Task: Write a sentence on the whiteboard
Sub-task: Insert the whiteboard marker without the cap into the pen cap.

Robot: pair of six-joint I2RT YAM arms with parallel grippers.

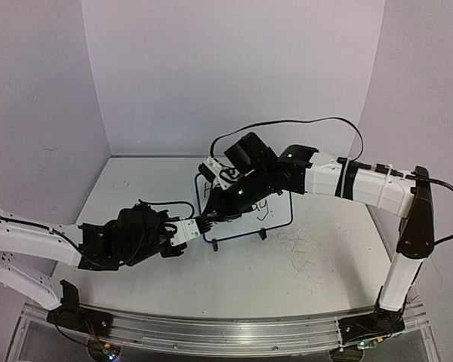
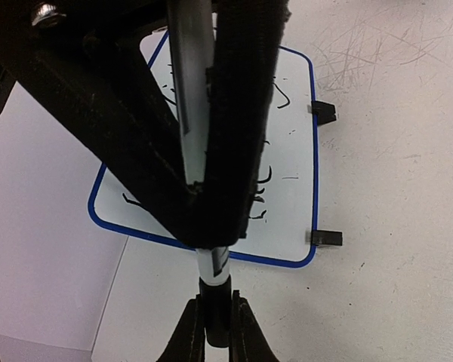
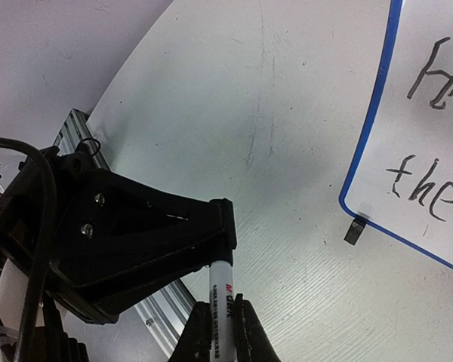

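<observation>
Words are already showing on the whiteboard point(image 2: 294, 151), sitting centrally on the table point(image 1: 325, 264); beside it the left gripper point(image 2: 216, 324) and right gripper point(image 3: 220, 332) are clamping opposite ends of the marker point(image 3: 222, 298), probably recapping it.

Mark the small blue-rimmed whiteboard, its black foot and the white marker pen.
whiteboard point(image 2: 291, 219): left wrist view, bare face.
black foot point(image 3: 353, 230): right wrist view, middle.
marker pen point(image 3: 221, 298): right wrist view, printed barrel.

From above, the right arm point(image 1: 287, 173) hides most of the whiteboard point(image 1: 278, 217) from you, and its writing is too small to read. Your right wrist view cuts the written lines off at its edge. The marker point(image 3: 222, 302) tip is hidden.
</observation>
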